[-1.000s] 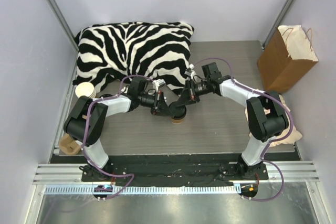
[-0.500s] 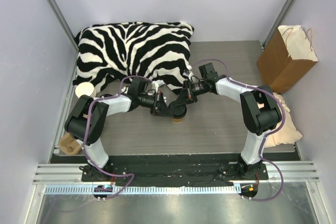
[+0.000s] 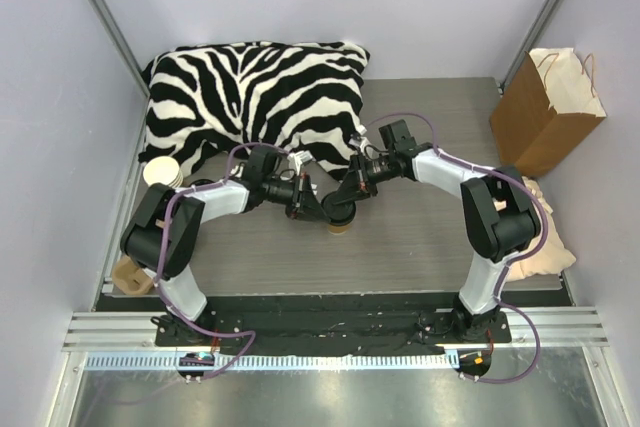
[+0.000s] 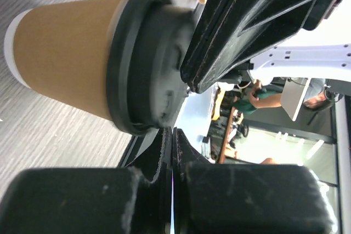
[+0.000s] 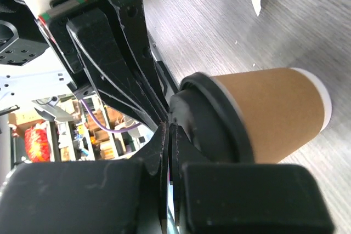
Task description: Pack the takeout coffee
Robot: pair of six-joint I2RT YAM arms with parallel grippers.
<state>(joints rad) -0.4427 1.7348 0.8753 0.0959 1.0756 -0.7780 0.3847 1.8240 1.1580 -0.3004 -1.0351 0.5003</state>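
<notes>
The takeout coffee, a brown paper cup with a black lid, stands upright on the grey table between the two arms. My left gripper is shut and empty, its closed tips at the lid's left edge. My right gripper is shut and empty, its closed tips on the lid from the back right. In the left wrist view the cup and its lid lie just past my shut gripper. In the right wrist view my shut gripper touches the lid of the cup.
A zebra-striped pillow lies at the back left. A brown paper bag stands open at the back right, with a cream cloth in front of it. A stack of lidless cups is at the left edge.
The right arm's elbow has swung slightly and its gripper has barely moved. The left arm and the cup have stayed in place.
</notes>
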